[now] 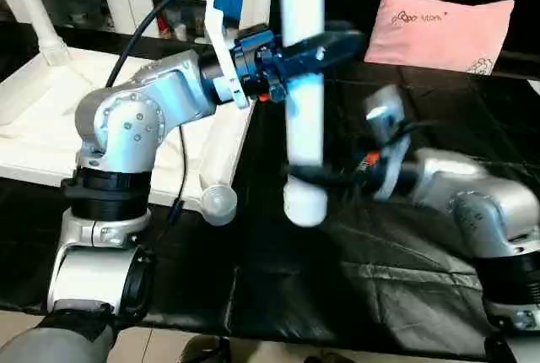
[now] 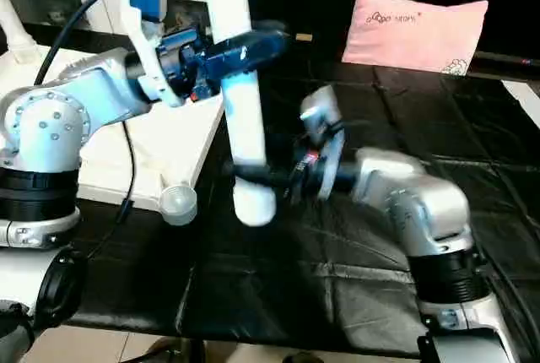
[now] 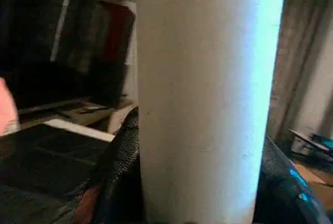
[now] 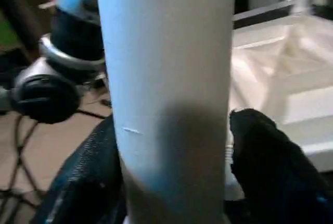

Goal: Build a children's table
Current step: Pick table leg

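- White tube leg [image 1: 304, 84] held upright in the air above the black-covered surface [image 1: 363, 295], rounded lower end [image 1: 305, 204] hanging free.
- Left gripper [image 1: 308, 51] clamped around the leg partway up, black fingers [image 3: 122, 166] pressed on both sides.
- Right gripper [image 2: 253, 175] at the leg's lower part, one finger [image 4: 265, 156] apart from the tube; grip or no grip, cannot tell.
- White tabletop [image 1: 42, 135] lying underside up at left, ribs showing.
- Another leg [image 1: 221, 160] standing at the tabletop's far right corner.
- Third leg [image 1: 34, 8] standing at far left.
- Pink pillow [image 1: 443, 29] at far right.
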You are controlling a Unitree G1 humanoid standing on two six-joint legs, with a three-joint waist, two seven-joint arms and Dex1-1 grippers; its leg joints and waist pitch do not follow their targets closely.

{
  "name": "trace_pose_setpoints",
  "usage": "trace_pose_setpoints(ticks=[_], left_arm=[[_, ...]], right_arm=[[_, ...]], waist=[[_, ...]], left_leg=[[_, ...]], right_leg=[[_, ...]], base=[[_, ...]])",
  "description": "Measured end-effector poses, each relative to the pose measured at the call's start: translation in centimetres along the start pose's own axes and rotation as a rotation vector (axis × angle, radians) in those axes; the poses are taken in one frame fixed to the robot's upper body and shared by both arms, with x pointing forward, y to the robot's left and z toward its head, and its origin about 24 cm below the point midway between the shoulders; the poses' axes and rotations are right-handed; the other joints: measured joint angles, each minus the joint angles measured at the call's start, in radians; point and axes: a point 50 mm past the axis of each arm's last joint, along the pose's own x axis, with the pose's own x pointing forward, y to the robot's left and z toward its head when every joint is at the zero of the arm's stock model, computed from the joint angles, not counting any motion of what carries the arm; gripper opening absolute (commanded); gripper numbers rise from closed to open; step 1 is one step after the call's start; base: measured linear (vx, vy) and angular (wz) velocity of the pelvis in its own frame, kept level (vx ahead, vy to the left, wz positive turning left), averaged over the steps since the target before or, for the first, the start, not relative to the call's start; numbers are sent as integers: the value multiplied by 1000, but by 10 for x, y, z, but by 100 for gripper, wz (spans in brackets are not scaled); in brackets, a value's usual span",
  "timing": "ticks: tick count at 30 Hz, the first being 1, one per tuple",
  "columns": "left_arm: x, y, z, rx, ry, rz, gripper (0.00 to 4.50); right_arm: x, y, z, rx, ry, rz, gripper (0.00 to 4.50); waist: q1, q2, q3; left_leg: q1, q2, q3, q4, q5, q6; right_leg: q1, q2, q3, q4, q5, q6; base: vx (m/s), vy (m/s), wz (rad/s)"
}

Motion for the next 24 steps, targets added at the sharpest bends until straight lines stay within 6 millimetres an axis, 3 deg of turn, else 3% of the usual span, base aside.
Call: trace_pose_setpoints(ticks=[7,21,22,24], left_arm=[[0,-2,0,-5,6,-43,175],[-1,-2,-2,-14,7,-46,175],[-1,-1,-2,-16,-1,-36,210],[-3,2,0,-27,-37,3,231]], right_arm=[[3,3,-1,10,3,49,216],[3,5,-3,6,3,56,199],[3,5,-3,3,-3,51,199],[2,3,0,-9,-27,29,199]], waist=[[0,0,0],[0,0,0],[0,0,0],[0,0,0]], left_leg=[[0,0,0,0,0,0],[0,0,0,0,0,0],[0,0,0,0,0,0],[0,0,0,0,0,0]], right_leg=[[0,0,0,0,0,-1],[0,0,0,0,1,-1],[0,0,0,0,1,-2],[0,0,0,0,1,-2]], base=[[0,0,0],[0,0,0],[0,0,0],[0,0,0]])
